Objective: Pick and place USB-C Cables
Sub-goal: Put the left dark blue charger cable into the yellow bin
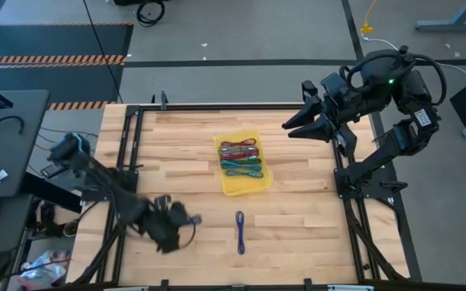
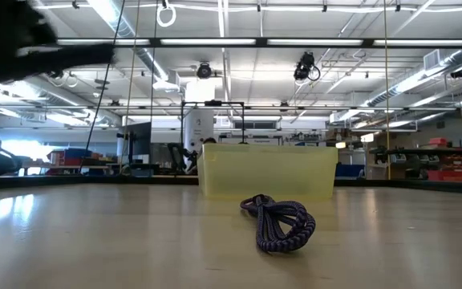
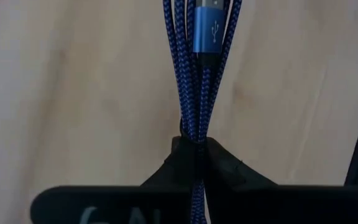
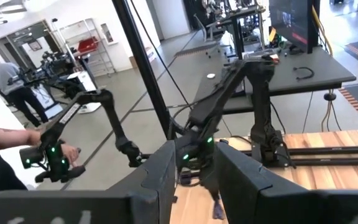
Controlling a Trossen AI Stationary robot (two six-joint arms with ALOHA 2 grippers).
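My left gripper (image 1: 183,221) is over the table's near left part, shut on a blue braided cable bundle (image 3: 194,81) whose USB plug (image 3: 207,31) shows past the fingers. A second, purple-blue cable bundle (image 1: 239,231) lies flat on the wood near the front edge, also clear in the low view (image 2: 279,222). The yellow tray (image 1: 229,187) sits mid-table and holds maroon (image 1: 239,148) and teal-green (image 1: 243,168) bundles. My right gripper (image 1: 299,121) hangs open above the table's far right corner, touching nothing. My left gripper (image 3: 194,142) pinches the blue bundle between its two fingers, several strands together, at a spot (image 3: 194,127) some way back from the plug end. The fingers lie along the bundle, which runs straight out past the fingertips over the wood. Whether it touches the table I cannot tell.
The tray's wall (image 2: 267,172) stands behind the lying cable in the low view. Black frame rails (image 1: 128,153) run along the table's left and right sides. Bare wood lies between the tray and both side rails. People stand in the room beyond the table (image 4: 8,74).
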